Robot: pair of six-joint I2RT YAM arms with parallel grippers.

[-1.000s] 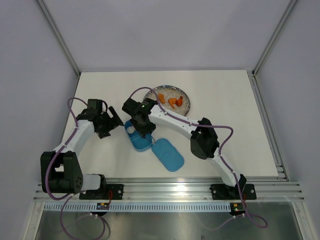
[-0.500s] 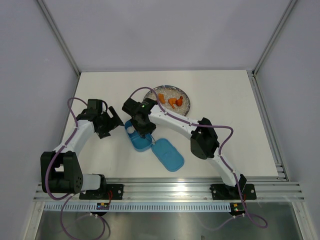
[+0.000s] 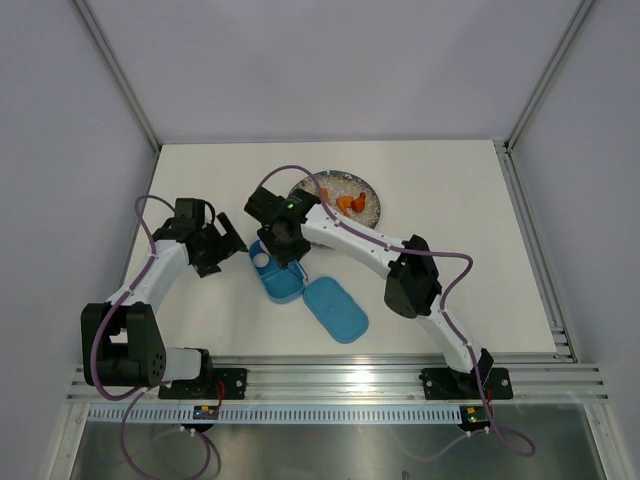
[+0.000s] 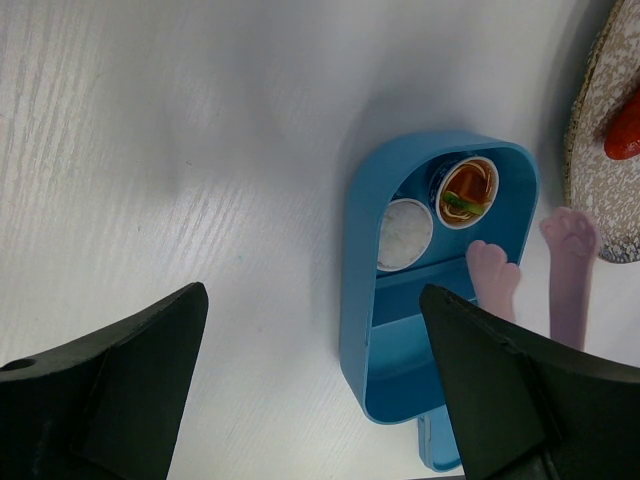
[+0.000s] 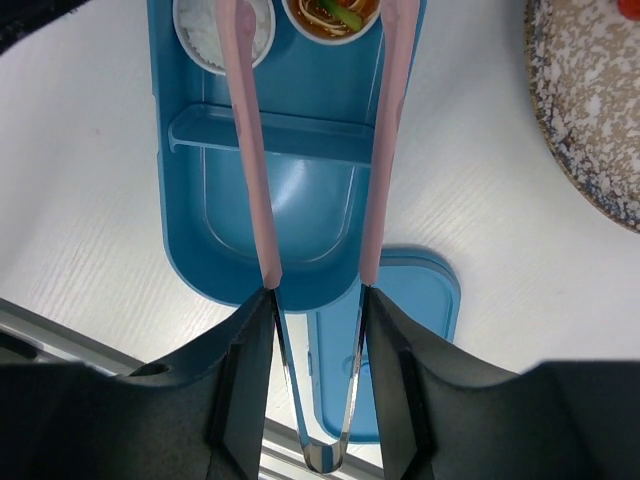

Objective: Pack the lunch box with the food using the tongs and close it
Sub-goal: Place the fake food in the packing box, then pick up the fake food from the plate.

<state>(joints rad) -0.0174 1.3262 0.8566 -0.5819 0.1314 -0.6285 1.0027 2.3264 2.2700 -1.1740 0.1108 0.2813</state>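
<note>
The blue lunch box (image 3: pixel 277 280) lies open, holding a white rice cup (image 4: pixel 405 233) and a small bowl of orange noodles (image 4: pixel 467 190) in its far compartment. Its near compartment (image 5: pixel 270 210) is bare. Beside the box lies the flat blue lid (image 3: pixel 336 309). My right gripper (image 5: pixel 315 300) is shut on the pale pink tongs (image 5: pixel 248 150) and holds them over the box. Their paw-shaped tips (image 4: pixel 492 275) carry nothing. Orange food chunks (image 3: pixel 348 203) sit on the speckled plate (image 3: pixel 372 210), and a red piece (image 4: pixel 625 130) shows at its edge. My left gripper (image 4: pixel 312 295) hovers open, left of the box.
The lid (image 5: pixel 405 340) lies close to the box's near right end. The plate (image 5: pixel 590 110) lies just beyond the box, to its right. Metal rails (image 3: pixel 340 380) run along the near table edge, and grey walls enclose the other sides.
My right wrist with the tongs has shifted slightly away from me, towards the plate. The left arm has not moved.
</note>
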